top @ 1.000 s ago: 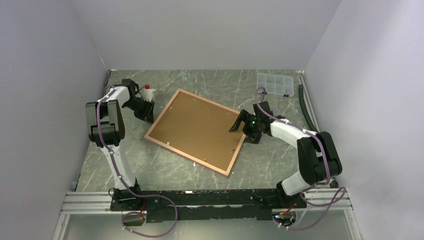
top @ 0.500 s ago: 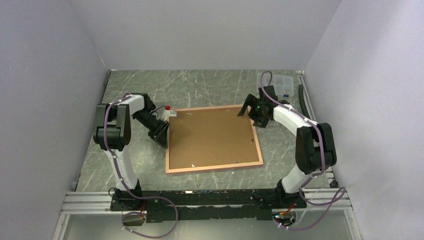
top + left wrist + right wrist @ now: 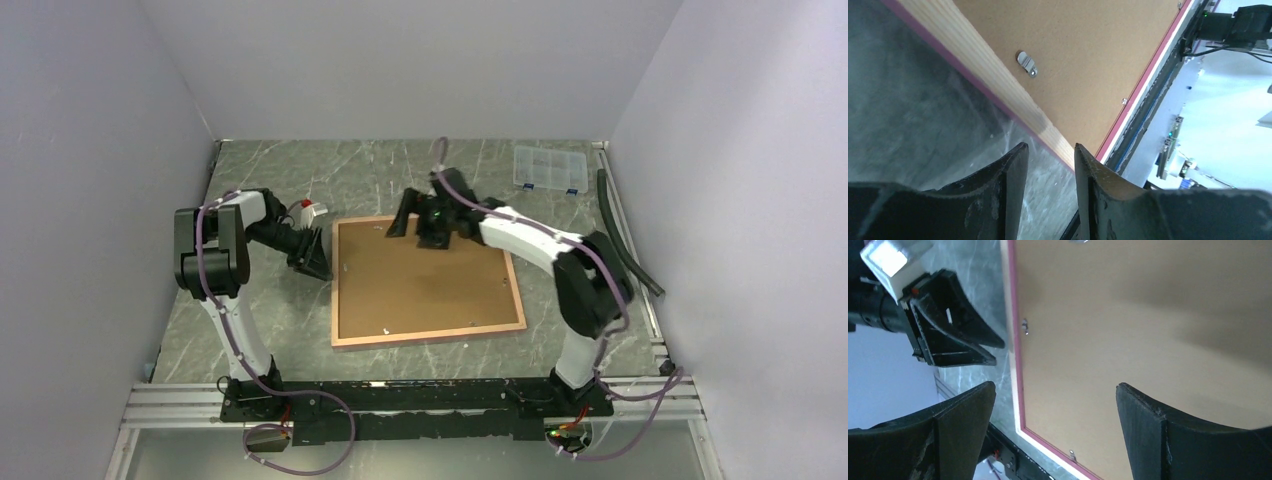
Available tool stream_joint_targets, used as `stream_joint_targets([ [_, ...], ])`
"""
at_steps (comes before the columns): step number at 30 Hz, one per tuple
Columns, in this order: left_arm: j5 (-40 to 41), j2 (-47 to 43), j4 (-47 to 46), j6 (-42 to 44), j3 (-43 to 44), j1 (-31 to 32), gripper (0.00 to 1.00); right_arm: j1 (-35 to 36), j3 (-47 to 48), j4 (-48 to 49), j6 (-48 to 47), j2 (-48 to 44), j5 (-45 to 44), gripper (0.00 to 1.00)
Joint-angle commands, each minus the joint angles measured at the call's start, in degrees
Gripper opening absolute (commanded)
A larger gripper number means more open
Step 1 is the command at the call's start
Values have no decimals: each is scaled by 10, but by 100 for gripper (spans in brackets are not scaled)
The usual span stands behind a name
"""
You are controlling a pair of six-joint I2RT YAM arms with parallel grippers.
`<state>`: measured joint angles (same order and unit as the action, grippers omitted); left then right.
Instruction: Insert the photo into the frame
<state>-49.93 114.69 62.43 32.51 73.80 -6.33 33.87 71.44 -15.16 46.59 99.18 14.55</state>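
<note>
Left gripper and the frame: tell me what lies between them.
Nothing separates the left gripper from the frame. The left wrist view shows this plainly, and the top view agrees.

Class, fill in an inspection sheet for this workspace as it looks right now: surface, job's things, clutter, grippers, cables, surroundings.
Surface: grey marbled table with pale veins.
Job's things: frame lies flat, reverse side up, with a brown backing board in it and metal clips at the rim. Photo: nothing seen.
Clutter: clear compartment box at the far right; black hose along the right edge.
Grippers: left gripper beside the frame's left edge, fingers narrowly apart, holding nothing. Right gripper wide open over the board near its far edge, holding nothing.
Cables: purple cables run along both arms.
Surroundings: plain pale walls on three sides.
</note>
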Motion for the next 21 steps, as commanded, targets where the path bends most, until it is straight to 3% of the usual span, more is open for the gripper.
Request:
stream_joint_targets([
  [1, -46, 20, -23, -21, -15, 7, 44, 58, 72, 53, 18, 83, 48, 93],
  [7, -16, 31, -64, -48, -28, 9, 36, 100, 135, 87, 35, 164, 77, 89],
  [21, -10, 54, -94, -74, -31, 15, 25, 121, 206, 132, 91, 282, 106, 78],
])
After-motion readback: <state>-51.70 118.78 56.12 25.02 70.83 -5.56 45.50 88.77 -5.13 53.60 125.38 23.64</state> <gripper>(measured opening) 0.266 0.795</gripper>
